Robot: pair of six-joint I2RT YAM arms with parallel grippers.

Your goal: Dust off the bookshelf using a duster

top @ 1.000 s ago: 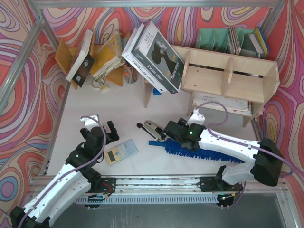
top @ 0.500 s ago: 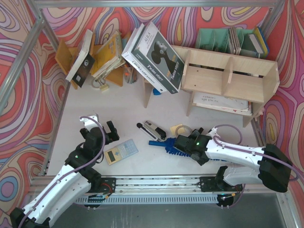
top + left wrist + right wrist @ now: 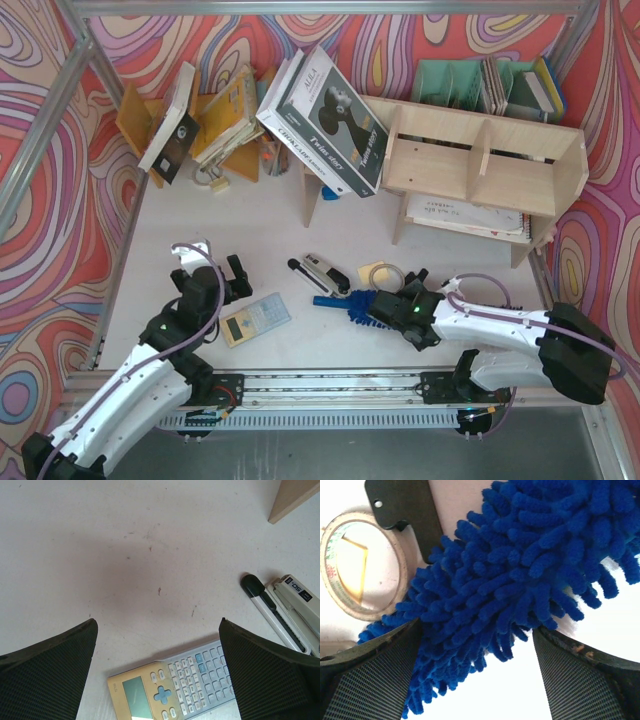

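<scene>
The blue fluffy duster (image 3: 358, 305) lies on the white table with its darker blue handle (image 3: 328, 300) pointing left; my right arm hides most of its head. My right gripper (image 3: 390, 310) is low over the head near the handle and open. In the right wrist view the chenille strands (image 3: 520, 565) fill the gap between the jaws (image 3: 476, 627) and press against the left finger (image 3: 370, 680). The pale plywood bookshelf (image 3: 520, 185) stands at the back right. My left gripper (image 3: 210, 278) is open and empty above the table (image 3: 157, 622).
A yellow-and-grey calculator (image 3: 255, 318) (image 3: 175, 685) lies by the left gripper. A stapler (image 3: 325, 272) (image 3: 300, 605) and a utility knife (image 3: 265, 607) lie left of the duster, a tape roll (image 3: 383, 272) (image 3: 360, 565) behind it. Books lean on the shelf's left end (image 3: 330, 120).
My right gripper has drawn back toward the near edge and come down over the duster's head, now covering most of it. The left arm has barely moved.
</scene>
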